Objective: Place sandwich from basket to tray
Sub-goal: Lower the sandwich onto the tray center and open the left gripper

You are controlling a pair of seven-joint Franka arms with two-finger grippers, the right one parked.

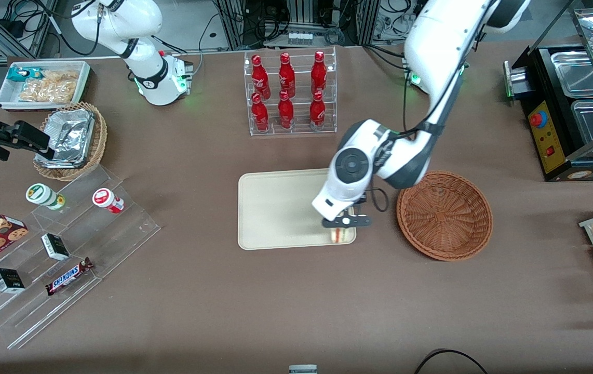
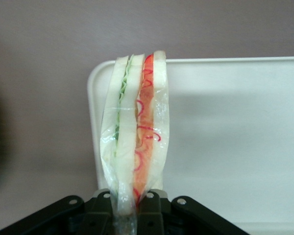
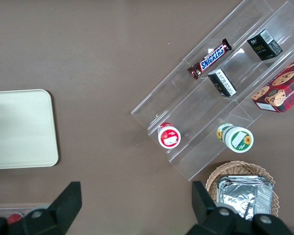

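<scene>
We see the left arm's gripper over the corner of the tray that lies nearest the basket and nearest the front camera. Its jaws are closed on the sandwich, pinching the wrapped wedge at one end; in the wrist view the sandwich stands edge-on, its green, white and red layers showing, with the black fingers clamped at its base. We cannot tell whether the sandwich touches the tray or hangs just above its corner. The basket sits just beside the tray, toward the working arm's end of the table, with nothing in it
</scene>
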